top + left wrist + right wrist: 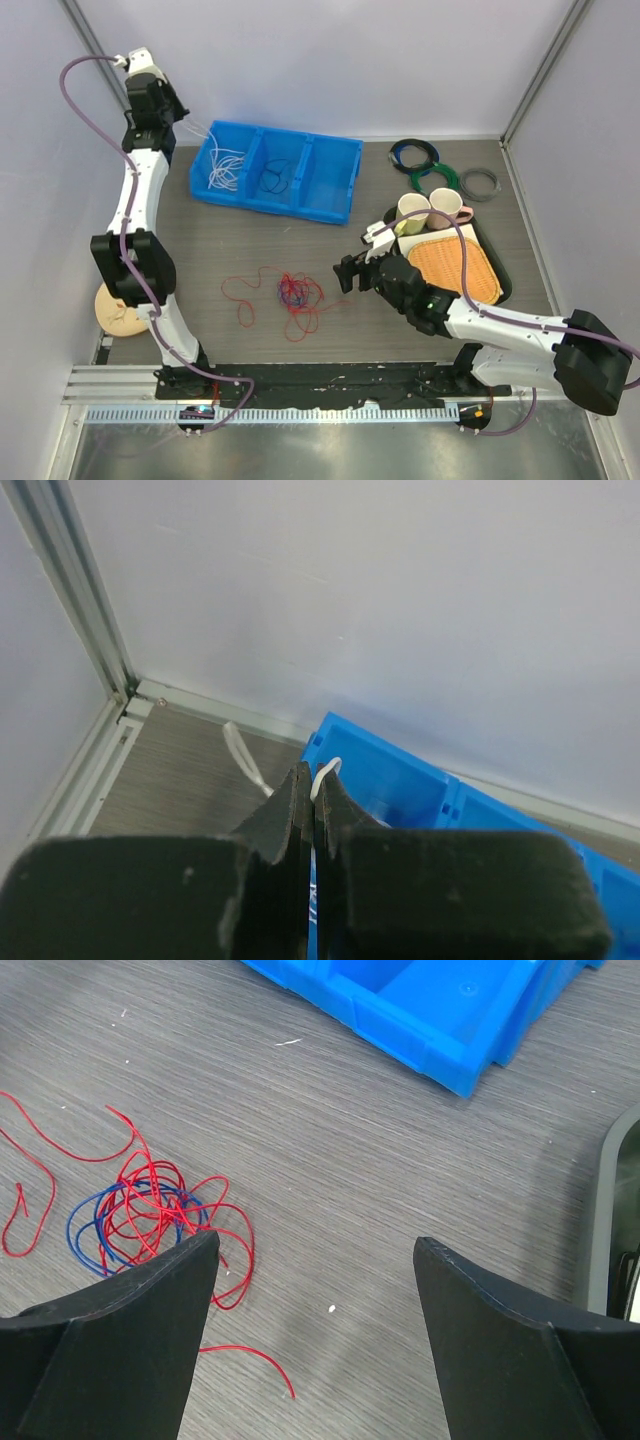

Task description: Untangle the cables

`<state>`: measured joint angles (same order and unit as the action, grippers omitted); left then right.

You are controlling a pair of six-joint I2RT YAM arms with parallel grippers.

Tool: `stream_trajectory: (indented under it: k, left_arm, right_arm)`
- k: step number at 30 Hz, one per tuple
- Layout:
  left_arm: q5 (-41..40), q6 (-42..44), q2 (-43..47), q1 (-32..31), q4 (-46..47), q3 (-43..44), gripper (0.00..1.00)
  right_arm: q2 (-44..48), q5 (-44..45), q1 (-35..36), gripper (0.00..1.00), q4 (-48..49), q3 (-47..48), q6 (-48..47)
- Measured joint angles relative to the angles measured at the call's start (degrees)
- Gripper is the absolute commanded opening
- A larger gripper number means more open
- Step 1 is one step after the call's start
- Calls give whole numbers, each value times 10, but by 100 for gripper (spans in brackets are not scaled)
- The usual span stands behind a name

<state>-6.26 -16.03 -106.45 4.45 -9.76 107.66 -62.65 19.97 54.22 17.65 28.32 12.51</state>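
My left tool (313, 776) is raised at the far left corner, fingers pressed together and pinching a white cable (330, 767). A small loop of it stands up just right of the tips. From the top, thin white strands run from this tool (176, 113) down and right into the bin (330, 170). They join a white bundle (225, 168) in the bin's left compartment. A dark cable (272, 180) lies in the middle compartment, farther right of the tool. In the wrist view the bin's (400, 780) corner sits right under my tips, with bare bench (180, 770) to their left.

My right tool (312, 1260) hangs low over the bench (330, 1140) with its fingers spread wide and nothing between them. The tangle lies ahead and left of it: red cable (150, 1180) looped through blue cable (85, 1235), with loose red ends trailing farther left. The nearest red loop meets the edge of my left finger in the wrist view; I cannot tell whether it touches. From the top, the tangle (292, 292) sits just left of this tool (343, 273). The bin (450, 1020) is ahead of the tool, and the tray (600, 1220) is at its right.
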Motion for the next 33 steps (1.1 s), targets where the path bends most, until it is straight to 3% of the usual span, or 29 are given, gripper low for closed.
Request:
stream_trajectory:
  k: [19,26,33]
  left_arm:
    - [127,-1,-105,1,38,-28,0]
    - [150,-16,-126,1,66,-30,0]
    - [158,-45,-201,0,70,-28,0]
  right_arm:
    - [-23,22,0,84,3,0,-5]
    - [-26,25,0,84,4,0,-6]
    - [-26,26,0,84,3,0,-6]
